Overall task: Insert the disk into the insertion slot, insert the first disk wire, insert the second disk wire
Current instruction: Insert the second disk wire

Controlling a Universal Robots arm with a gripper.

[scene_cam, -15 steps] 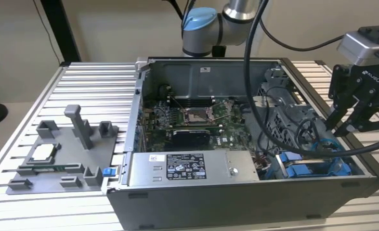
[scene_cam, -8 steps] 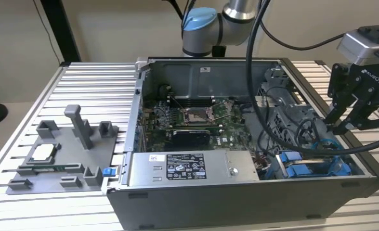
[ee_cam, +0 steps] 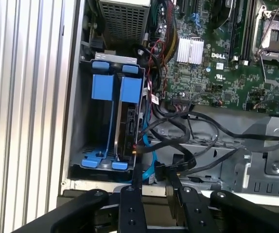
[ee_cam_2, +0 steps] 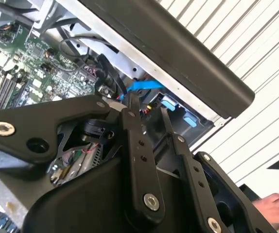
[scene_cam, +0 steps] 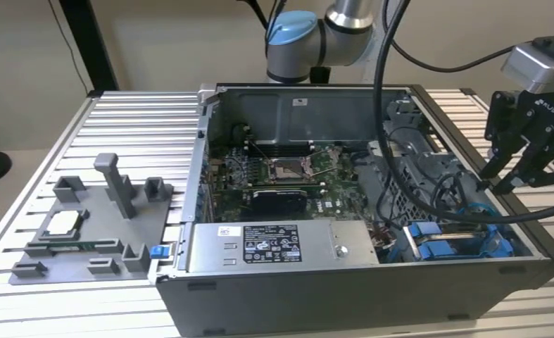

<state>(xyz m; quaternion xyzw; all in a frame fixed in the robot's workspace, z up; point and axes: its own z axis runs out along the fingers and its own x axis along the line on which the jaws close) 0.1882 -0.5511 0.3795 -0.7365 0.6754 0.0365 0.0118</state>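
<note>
The disk (ee_cam: 129, 124) stands on edge in its blue frame inside the insertion slot (ee_cam: 77, 121), its dark connector edge facing up. Beside it sits another blue frame (ee_cam: 103, 87). In the exterior view the slot (scene_cam: 443, 243) lies in the case's near corner on the exterior view's right. My gripper (scene_cam: 507, 183) hangs above the case's wall on that side, open. In both wrist views the gripper (ee_cam: 154, 182) (ee_cam_2: 148, 109) hovers over a blue wire (ee_cam: 148, 162) (ee_cam_2: 142, 86) and a loose black wire (ee_cam: 178, 126) with its plug near the fingertips. A black wire with a red-orange end reaches the disk.
The grey labelled power-supply box (scene_cam: 257, 246) fills the case's front, with the green motherboard (scene_cam: 286, 176) behind it. A grey fixture (scene_cam: 89, 225) lies on the ribbed table at the exterior view's left. A person's hand (ee_cam_2: 275, 206) rests near the table's edge.
</note>
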